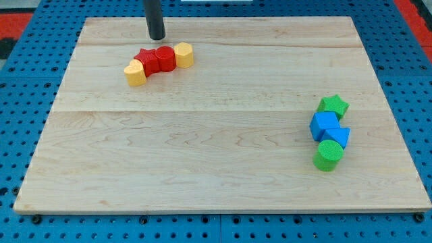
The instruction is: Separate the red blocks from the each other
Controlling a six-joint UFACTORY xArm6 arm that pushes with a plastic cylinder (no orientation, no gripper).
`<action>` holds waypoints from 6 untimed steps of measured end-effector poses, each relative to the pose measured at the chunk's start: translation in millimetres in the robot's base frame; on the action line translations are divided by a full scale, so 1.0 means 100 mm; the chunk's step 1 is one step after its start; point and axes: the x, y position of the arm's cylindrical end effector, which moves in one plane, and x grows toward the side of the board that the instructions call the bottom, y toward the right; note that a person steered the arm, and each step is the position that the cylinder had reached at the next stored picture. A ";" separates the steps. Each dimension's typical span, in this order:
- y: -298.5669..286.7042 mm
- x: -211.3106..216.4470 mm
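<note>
Tip poised above the joined red pair.
My tip (pixel 156 38), a bare rod holding nothing, stood at twelve o'clock of the touching red star block (pixel 146 59) and red cylinder (pixel 165 58); a centred push risked dragging both, plus flanking yellow blocks (pixel 136 73).

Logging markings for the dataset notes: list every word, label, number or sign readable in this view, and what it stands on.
None: no text, number or sign shows anywhere.
Wooden board: plain grain.
Red blocks, yellow blocks, green star, blue cube: unmarked.
My tip: plain dark rod.
</note>
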 end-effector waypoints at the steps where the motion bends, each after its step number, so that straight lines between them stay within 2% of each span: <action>1: 0.00 0.01; 5: 0.12 0.34; 6: 0.17 0.87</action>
